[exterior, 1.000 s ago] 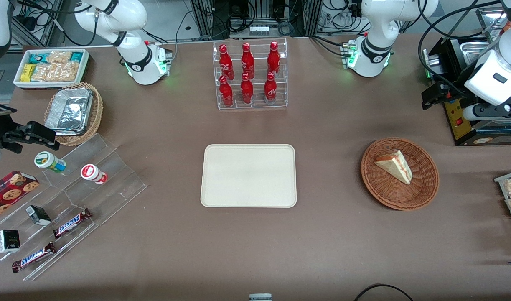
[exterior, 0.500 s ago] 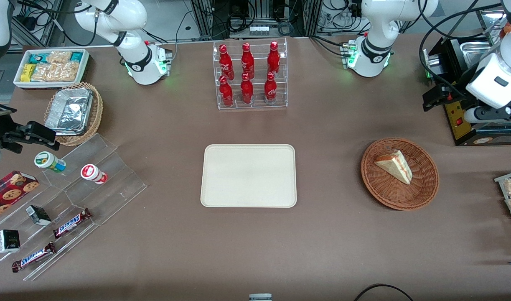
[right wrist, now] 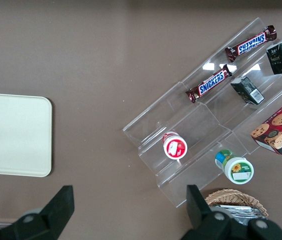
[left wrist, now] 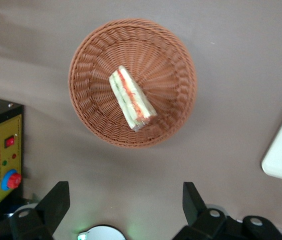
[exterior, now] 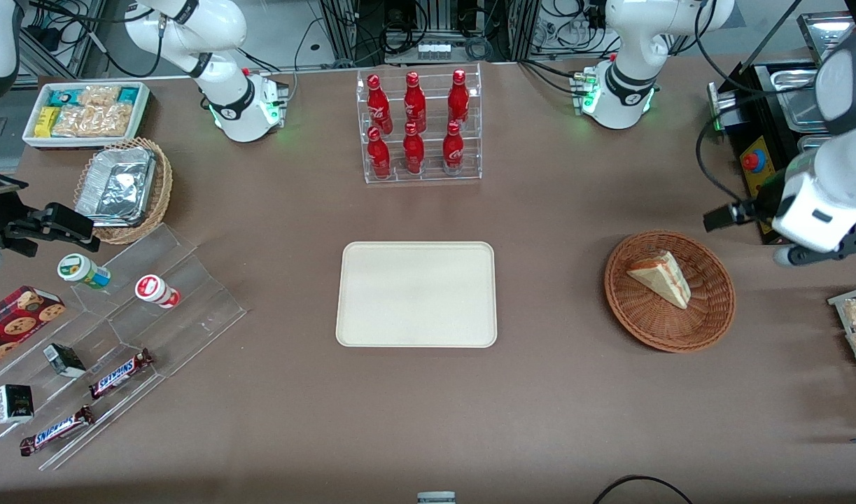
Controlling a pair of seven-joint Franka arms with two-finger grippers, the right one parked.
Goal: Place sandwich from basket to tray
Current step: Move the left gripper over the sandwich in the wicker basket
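Sandwich point(exterior: 660, 278): a triangular wedge lying in the basket, pale bread face up in the front view; the left wrist view point(left wrist: 132, 98) shows its red, orange and green filling along one edge.
Basket point(exterior: 707, 315): round reddish-brown wicker bowl resting on the table point(exterior: 553, 392), toward the working arm's end, well apart from the tray.
Tray point(exterior: 416, 294): cream rectangular tray with rounded corners, lying flat near the middle of the table, nearer the front camera than the bottle rack.
End effector point(left wrist: 126, 200): raised above the table beside the basket, near the black control box point(exterior: 758, 168); its two dark fingers point(left wrist: 56, 199) are spread wide apart and hold nothing. In the left wrist view the basket and sandwich sit between the fingers' lines, clear of both.
Bottle rack point(exterior: 419, 126): clear acrylic stand with six red bottles, upright.
Stepped acrylic display point(exterior: 141, 329): toward the parked arm's end, carrying Snickers bars point(exterior: 120, 372) and small cups.
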